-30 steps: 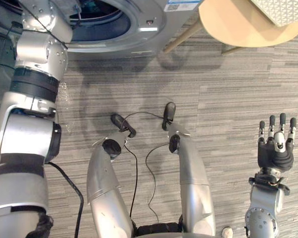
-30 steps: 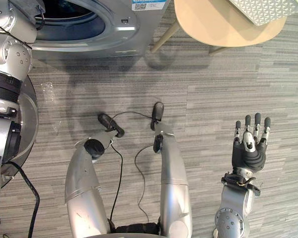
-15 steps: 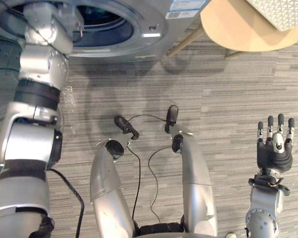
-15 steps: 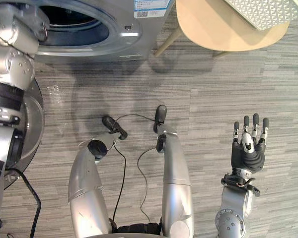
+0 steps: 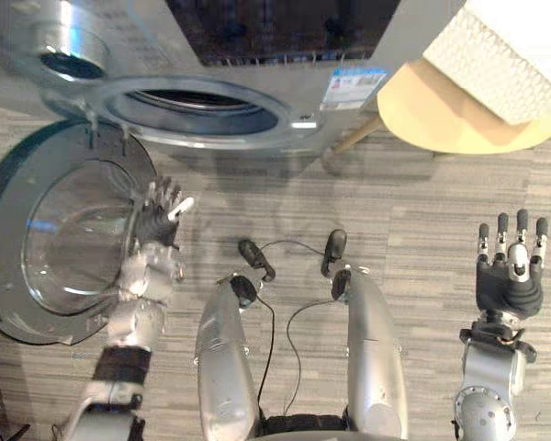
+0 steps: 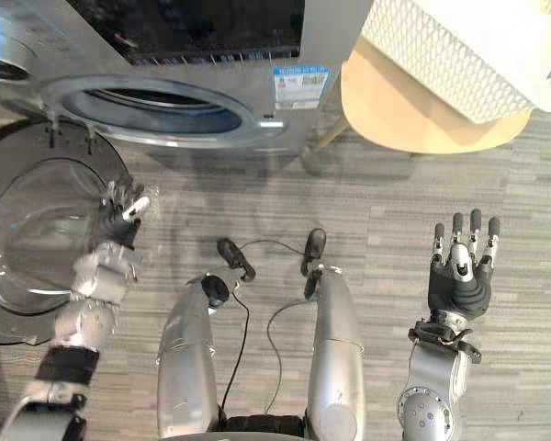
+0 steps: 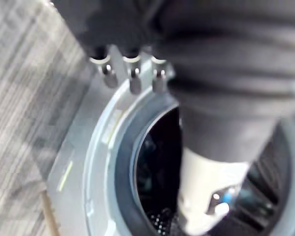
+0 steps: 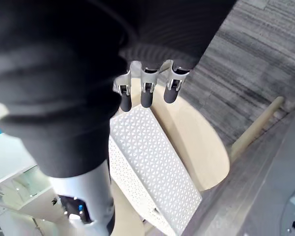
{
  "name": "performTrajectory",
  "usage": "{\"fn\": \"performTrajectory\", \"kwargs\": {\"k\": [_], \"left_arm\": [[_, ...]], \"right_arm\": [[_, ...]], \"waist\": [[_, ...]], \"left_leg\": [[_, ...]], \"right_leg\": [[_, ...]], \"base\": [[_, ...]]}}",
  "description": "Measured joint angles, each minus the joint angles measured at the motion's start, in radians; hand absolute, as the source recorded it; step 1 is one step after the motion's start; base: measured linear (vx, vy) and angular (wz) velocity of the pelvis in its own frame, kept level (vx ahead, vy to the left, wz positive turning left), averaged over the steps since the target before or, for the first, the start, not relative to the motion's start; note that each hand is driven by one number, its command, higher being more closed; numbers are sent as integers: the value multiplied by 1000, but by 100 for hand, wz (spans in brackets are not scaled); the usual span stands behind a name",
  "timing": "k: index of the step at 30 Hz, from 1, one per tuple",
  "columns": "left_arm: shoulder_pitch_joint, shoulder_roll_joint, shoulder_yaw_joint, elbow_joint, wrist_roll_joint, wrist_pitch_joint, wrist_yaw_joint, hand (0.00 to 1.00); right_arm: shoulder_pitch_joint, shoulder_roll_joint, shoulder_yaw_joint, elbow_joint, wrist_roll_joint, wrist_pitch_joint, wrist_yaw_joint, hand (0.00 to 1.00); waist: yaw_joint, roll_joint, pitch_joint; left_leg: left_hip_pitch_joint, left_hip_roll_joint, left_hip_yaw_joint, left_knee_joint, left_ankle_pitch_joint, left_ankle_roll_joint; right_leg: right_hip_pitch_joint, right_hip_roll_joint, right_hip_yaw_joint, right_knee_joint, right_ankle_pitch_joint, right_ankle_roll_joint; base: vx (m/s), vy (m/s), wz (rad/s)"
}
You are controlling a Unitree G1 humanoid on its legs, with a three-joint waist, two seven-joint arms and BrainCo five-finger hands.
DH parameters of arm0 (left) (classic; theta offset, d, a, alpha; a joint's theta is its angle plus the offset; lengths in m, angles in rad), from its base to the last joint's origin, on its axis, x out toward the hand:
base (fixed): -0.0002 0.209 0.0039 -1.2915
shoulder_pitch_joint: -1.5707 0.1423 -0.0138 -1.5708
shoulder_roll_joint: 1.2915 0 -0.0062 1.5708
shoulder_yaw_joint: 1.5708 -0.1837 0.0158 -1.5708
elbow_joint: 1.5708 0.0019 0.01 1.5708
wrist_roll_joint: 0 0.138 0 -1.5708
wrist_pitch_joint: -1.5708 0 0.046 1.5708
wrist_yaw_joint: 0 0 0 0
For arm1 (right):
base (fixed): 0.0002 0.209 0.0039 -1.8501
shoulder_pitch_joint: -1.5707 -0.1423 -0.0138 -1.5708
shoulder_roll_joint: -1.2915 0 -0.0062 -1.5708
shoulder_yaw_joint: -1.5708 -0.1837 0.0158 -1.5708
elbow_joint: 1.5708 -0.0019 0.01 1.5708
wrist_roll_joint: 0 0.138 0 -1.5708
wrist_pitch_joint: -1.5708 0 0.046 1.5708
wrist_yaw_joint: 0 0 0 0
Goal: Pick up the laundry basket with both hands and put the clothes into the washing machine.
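Quick rundown for you: the laundry basket (image 5: 500, 60) is sitting on the wooden chair (image 5: 441, 119) up at about 2 o'clock. That's just beside the washing machine (image 5: 367, 46), which runs across 11 to 12. It's the white basket with lattice walls, and it's well apart from both hands. Can't tell from here what's inside it.

Your left hand (image 5: 154, 220) is out at 9 o'clock, raised in front of the glass of the machine's door (image 5: 55, 248), which is swung wide open. The fingers are spread and straight, with nothing in them. Its wrist view looks right at the drum opening (image 5: 197, 108); it's dark in there, so I can't make out any clothes.

Your right hand (image 5: 510, 276) is at 3 o'clock, held up over the grey plank floor (image 5: 422, 211). The fingers are straight, pointing toward 12, and empty too. Its wrist view looks past the fingertips (image 8: 145, 101) at the basket and chair.
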Motion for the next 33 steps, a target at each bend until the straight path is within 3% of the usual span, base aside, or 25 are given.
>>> {"fn": "performTrajectory", "kwargs": {"k": [2, 4, 7, 13, 15, 20, 25, 27, 28, 30, 32, 33], "left_arm": [[80, -80, 4, -39, 3, -11, 1, 0], [210, -221, -18, -66, 29, -12, 6, 0], [355, -323, -68, -65, 117, -11, 14, 0], [542, -356, -146, -135, 128, -4, -9, 0], [587, -361, -153, -205, 223, -5, -17, 0], [665, -378, -129, -368, 304, -26, -20, 0], [724, -420, 34, -537, 376, -66, 35, 0], [725, -422, 141, -570, 419, -73, 66, 0], [727, -423, 183, -594, 450, -78, 83, 0], [726, -422, 262, -635, 495, -96, 112, 0], [724, -421, 310, -665, 523, -111, 135, 0], [714, -420, 342, -689, 548, -115, 149, 0]], "right_arm": [[0, 1, 1, 0, -4, -4, -1, 0], [2, 2, 3, 5, -14, -14, -3, 0], [3, 3, 34, 38, -36, -16, -2, 0], [38, 25, 129, 80, -41, -15, 1, 0], [51, 40, 155, 113, -69, -15, 2, 0], [50, 46, 203, 228, -109, -3, 3, 0], [16, 55, 170, 323, -118, 2, -18, 0], [-21, 63, 144, 383, -118, 1, -26, 0], [-41, 65, 132, 403, -118, 3, -27, 0], [-59, 58, 123, 433, -117, 5, -34, 0], [-62, 59, 112, 433, -117, 6, -37, 0], [-63, 57, 104, 433, -116, 5, -35, 0]], "waist": [[5, 5, -4], [10, 31, -45], [32, 52, -101], [38, 45, -225], [37, 34, -275], [55, 21, -364], [64, 26, -379], [62, 3, -385], [72, 12, -387], [87, 34, -403], [88, 48, -441], [82, 56, -471]], "left_leg": [[52, -18, -4, -29, 4, -6], [123, -47, -15, -72, 9, -13], [238, -87, -40, -129, 16, -27], [413, -134, -81, -220, 25, -51], [478, -155, -118, -260, 40, -63], [591, -184, -212, -365, 105, -76], [604, -201, -304, -323, 172, -49], [595, -220, -327, -316, 226, -31], [569, -193, -324, -192, 176, -9], [571, -124, -331, -11, 111, -15], [619, -85, -335, -38, 99, -25], [645, -82, -341, -120, 88, -53]], "right_leg": [[51, -9, -7, -7, -11, 9], [127, -32, -29, -12, -38, 15], [245, -58, -54, -14, -78, 30], [437, -92, -120, -22, -144, 43], [519, -108, -164, -26, -170, 43], [689, -101, -279, -95, -193, 43], [848, -93, -413, -162, -197, 44], [873, -102, -453, -212, -185, 25], [881, -98, -472, -222, -165, 17], [913, -74, -501, -267, -140, 12], [927, -50, -550, -339, -110, 29], [919, -31, -565, -385, -97, 52]], "base": [[69, -31, 30], [78, -31, 46], [128, -60, 44], [148, -109, 42], [134, -113, 50], [129, -136, 57], [3, -89, 79], [-122, -18, 39], [-126, 6, 9], [-118, 39, -9], [-71, 51, -1], [-25, 61, 9]]}}
